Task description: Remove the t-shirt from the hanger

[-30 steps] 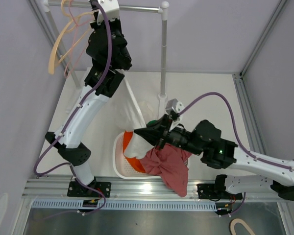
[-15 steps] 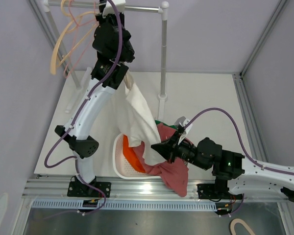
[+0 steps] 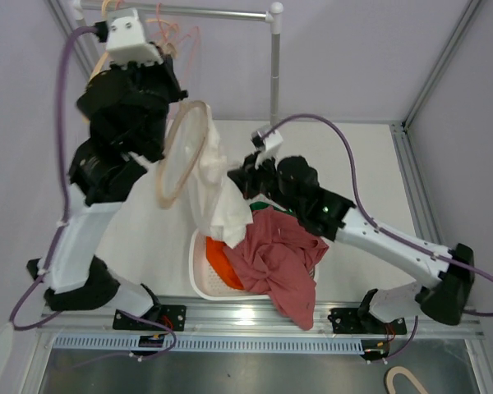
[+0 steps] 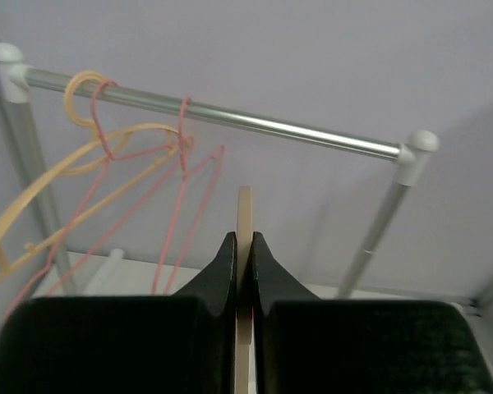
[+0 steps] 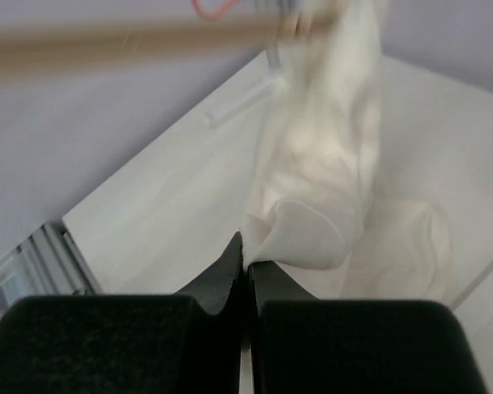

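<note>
A white t-shirt (image 3: 218, 185) hangs from a tan hanger (image 3: 181, 152), which is held up and tilted over the left of the table. My left gripper (image 4: 244, 249) is shut on the hanger's bar (image 4: 244, 209); in the top view the raised left arm hides its fingers. My right gripper (image 3: 241, 182) is at the shirt's right side, shut on a fold of the white fabric (image 5: 312, 222). In the right wrist view the hanger (image 5: 148, 37) is a blurred streak across the top, and the right gripper (image 5: 245, 263) pinches the shirt's edge.
A white basket (image 3: 195, 275) at the near table edge holds an orange garment (image 3: 218, 258), and a red garment (image 3: 279, 258) spills over its right side. A metal rail (image 4: 230, 119) at the back carries yellow (image 4: 33, 205) and pink (image 4: 177, 205) hangers. Its upright post (image 3: 274, 90) stands behind my right arm.
My left arm has turned the hanger and shirt. My right arm has moved down beside the shirt and is now shut on its fabric.
</note>
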Action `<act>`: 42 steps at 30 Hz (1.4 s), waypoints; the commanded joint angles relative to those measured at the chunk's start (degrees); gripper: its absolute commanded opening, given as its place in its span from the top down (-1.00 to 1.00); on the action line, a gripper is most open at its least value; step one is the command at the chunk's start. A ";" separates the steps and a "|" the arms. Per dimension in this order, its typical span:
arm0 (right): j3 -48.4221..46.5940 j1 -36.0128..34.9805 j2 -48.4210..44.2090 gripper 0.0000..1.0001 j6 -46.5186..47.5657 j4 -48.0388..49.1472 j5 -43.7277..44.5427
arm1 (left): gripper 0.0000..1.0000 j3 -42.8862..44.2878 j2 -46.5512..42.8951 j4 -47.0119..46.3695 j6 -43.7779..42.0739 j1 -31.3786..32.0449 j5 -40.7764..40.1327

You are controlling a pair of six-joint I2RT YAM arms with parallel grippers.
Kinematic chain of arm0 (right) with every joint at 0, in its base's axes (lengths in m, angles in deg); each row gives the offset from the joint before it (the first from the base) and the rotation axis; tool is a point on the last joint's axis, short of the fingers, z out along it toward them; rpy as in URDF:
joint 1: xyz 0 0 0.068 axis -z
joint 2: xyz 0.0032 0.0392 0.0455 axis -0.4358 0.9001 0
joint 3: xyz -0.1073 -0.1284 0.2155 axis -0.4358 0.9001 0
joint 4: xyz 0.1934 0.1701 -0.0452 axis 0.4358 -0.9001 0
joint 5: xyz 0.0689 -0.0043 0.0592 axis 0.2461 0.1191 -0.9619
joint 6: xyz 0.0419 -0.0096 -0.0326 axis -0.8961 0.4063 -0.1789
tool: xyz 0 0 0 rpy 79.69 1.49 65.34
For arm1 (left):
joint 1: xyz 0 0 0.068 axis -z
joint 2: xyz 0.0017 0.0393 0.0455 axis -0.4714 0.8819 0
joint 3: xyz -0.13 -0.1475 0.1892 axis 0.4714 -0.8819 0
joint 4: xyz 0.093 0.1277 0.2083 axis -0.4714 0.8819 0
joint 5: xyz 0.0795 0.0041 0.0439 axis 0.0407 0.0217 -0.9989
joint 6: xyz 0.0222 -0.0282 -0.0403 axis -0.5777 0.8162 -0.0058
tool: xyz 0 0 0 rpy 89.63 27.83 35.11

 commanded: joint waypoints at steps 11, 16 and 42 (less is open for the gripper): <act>-52.63 10.91 29.83 1.00 10.32 -4.29 -10.43 | 0.99 -35.65 -41.49 10.08 19.05 2.82 23.88; -73.34 10.56 36.52 1.00 13.67 -6.34 -12.44 | 0.99 -44.85 -49.41 13.16 17.22 2.82 15.02; -51.62 -2.28 6.40 1.00 22.91 13.18 -8.58 | 0.99 -56.31 -42.04 -2.21 11.24 2.73 2.17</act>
